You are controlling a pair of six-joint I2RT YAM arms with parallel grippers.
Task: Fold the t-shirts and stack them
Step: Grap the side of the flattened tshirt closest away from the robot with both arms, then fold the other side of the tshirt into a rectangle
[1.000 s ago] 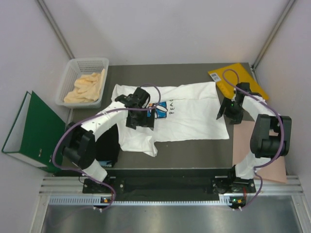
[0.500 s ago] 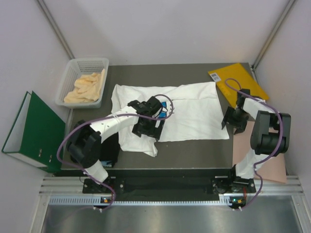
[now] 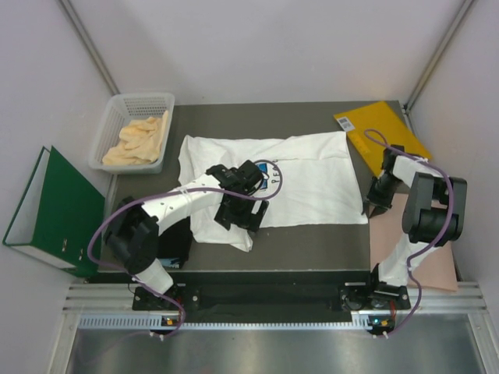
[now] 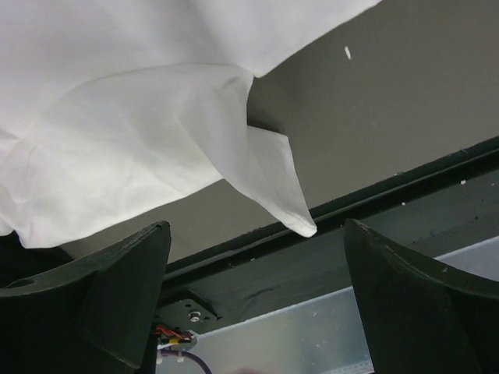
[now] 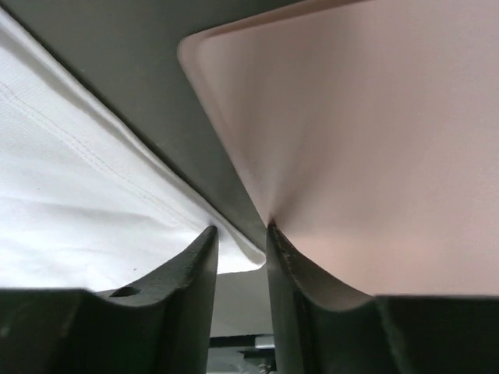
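The large white t-shirt lies spread flat on the dark table, its blue chest print showing beside the left arm. My left gripper hovers over the shirt's near left part, jaws wide open and empty. In the left wrist view a folded sleeve tip hangs just ahead of it. My right gripper is low at the shirt's near right corner. In the right wrist view its fingers stand a narrow gap apart, with the hem corner between them. A black bulk, apparently the black t-shirt, lies under the left arm.
A pink paper sheet lies at the right front, touching my right finger. An orange-yellow envelope sits at the back right. A white basket with yellowish cloth stands at the back left. A green binder stands off the table's left edge.
My left gripper has moved from the chest print towards the shirt's near edge. My right gripper has moved nearer and down to the shirt's near right corner beside the pink sheet.
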